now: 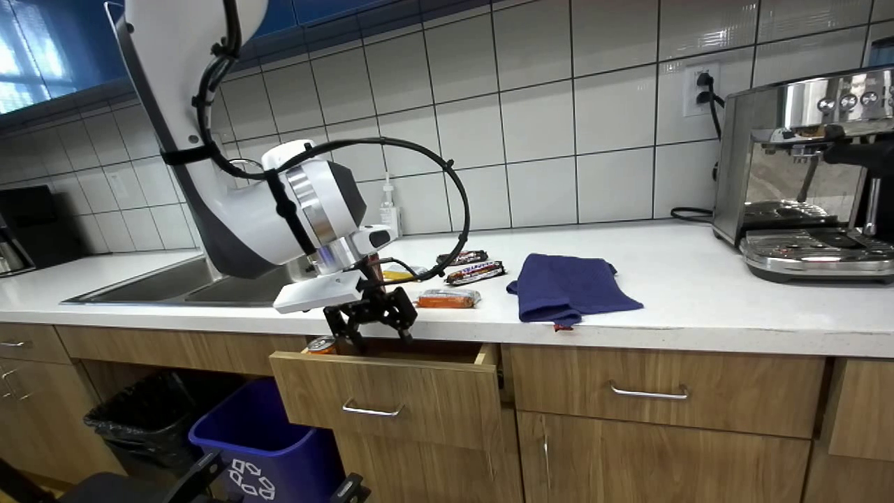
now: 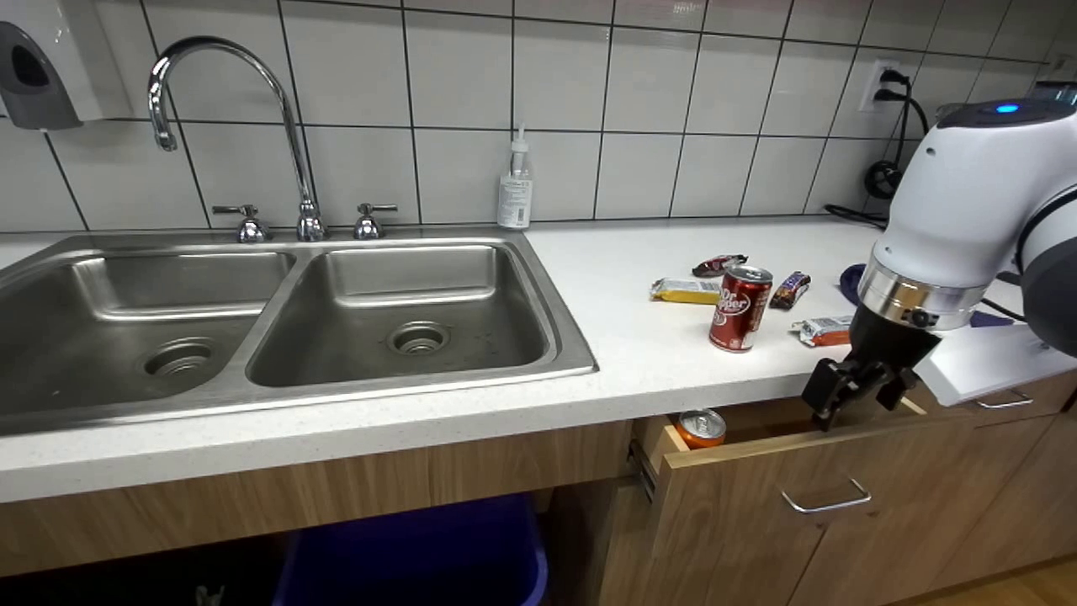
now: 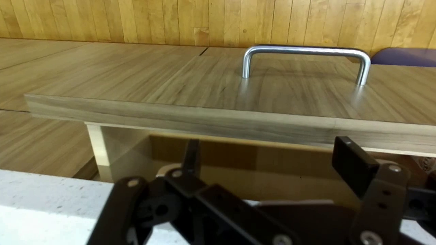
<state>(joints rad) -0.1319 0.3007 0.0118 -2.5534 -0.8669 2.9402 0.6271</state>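
Note:
My gripper [image 1: 383,340] points down over the pulled-out wooden drawer [image 1: 391,391], just past the counter's front edge. In the wrist view its fingers [image 3: 354,166] are spread wide, and only the drawer's inside shows between them. The drawer's metal handle [image 3: 306,51] lies beyond, on the front panel. An orange can [image 2: 701,429] stands in the drawer corner on the sink side, apart from the gripper. On the counter close by are a red Dr Pepper can [image 2: 736,311] and an orange-wrapped bar [image 1: 447,299]. Part of a reddish thing with pale lettering shows at the wrist view's right edge.
Other wrapped bars, among them a yellow one [image 2: 686,291] and a dark one [image 1: 475,272], lie on the counter. A blue cloth [image 1: 569,286] and coffee machine [image 1: 824,181] stand further along. A double sink [image 2: 269,328], soap bottle [image 2: 515,194] and blue bin [image 1: 279,447] are nearby.

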